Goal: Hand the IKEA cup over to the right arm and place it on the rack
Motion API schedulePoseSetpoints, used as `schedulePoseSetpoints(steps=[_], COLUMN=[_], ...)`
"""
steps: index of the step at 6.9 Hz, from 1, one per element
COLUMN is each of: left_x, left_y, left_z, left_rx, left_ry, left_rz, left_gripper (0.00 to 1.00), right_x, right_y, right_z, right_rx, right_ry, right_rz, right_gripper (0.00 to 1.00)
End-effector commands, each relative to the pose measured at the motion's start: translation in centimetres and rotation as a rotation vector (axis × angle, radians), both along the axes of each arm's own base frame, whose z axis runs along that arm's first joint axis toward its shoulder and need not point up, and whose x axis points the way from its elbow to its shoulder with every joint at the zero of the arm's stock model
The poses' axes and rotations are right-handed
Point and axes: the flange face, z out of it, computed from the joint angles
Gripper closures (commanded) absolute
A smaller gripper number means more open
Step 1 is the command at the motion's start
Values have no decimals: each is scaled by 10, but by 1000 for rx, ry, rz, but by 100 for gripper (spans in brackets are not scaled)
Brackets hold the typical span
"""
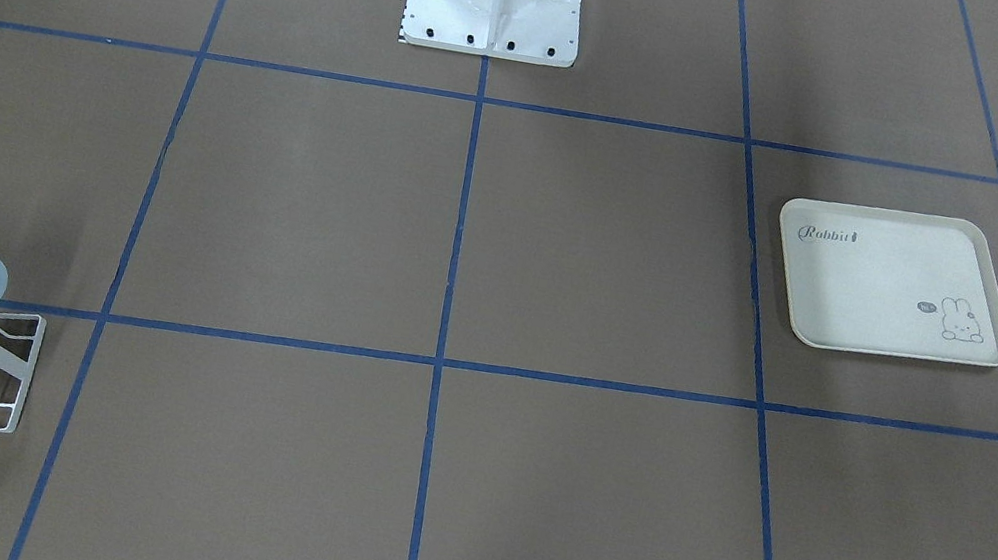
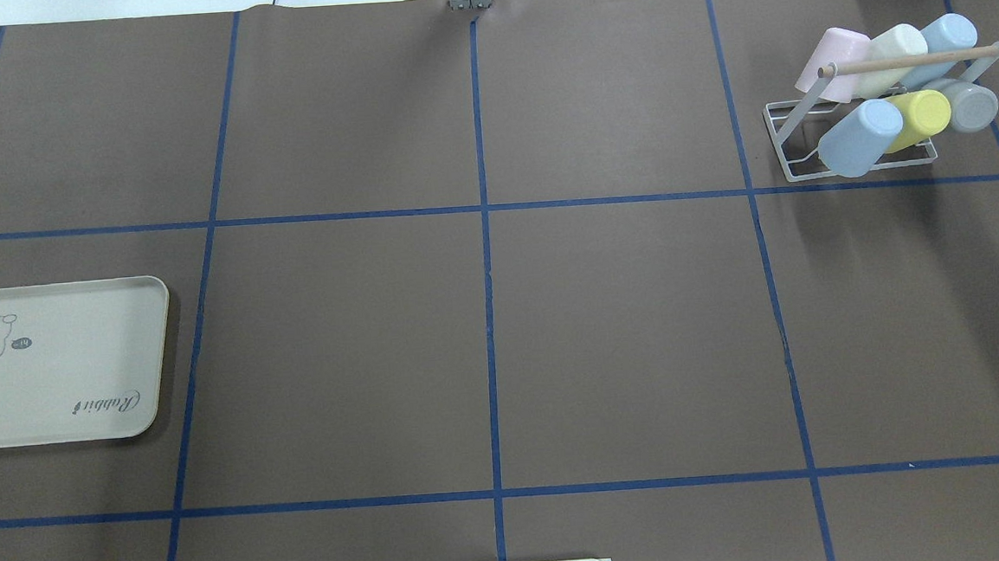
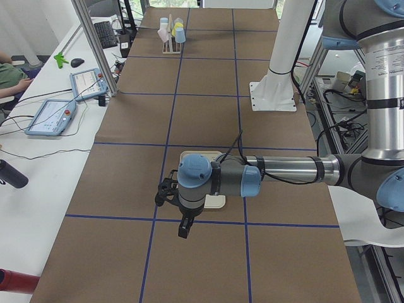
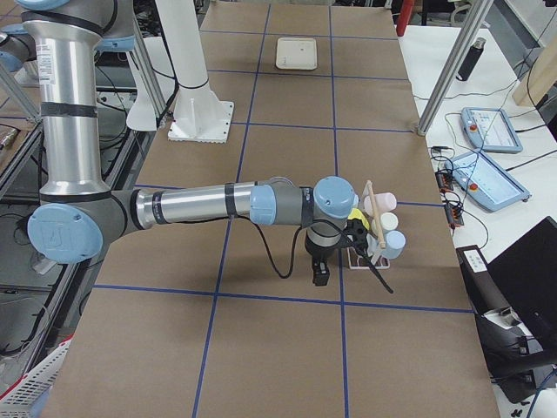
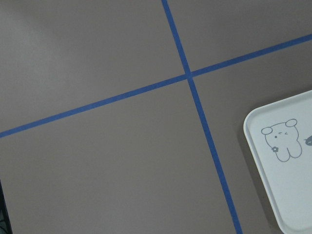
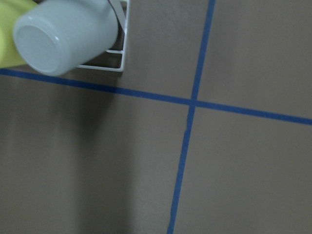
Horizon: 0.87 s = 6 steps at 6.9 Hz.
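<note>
Brown table (image 2: pixel 624 333) gridded in blue tape (image 2: pixel 489 316) bears rack (image 2: pixel 788 127) and tray (image 2: pixel 54 377).

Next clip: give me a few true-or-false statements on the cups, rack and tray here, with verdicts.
A cup lies on the tray. False: no cup is on it.
Six cups sit on the rack. True.
A yellow cup is on the rack. True.
The wooden dowel lies flat on the table. False: it runs across the rack's top.
Rack and tray share one end of the table. False: they are at opposite ends.
</note>
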Motion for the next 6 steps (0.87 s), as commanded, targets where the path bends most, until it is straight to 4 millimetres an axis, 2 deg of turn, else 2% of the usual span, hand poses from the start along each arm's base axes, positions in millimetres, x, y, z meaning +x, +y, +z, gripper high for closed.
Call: schedulePoseSetpoints(steps=[1,3,6], left_x=[1,2,-3], left_y=[6,6,-1], left_z=[7,14,5], left_rx=[-18,-31,-81], left_ry=[27,25,-22], left_rz=[-7,-4,-75], left_gripper=[0,0,0], right_x=[6,6,6], right_y=[8,10,11], right_z=[10,14,15], right_rx=[-42,-52,-52], right_ry=[4,6,4], right_rz=[16,19,15], right_gripper=[0,0,0])
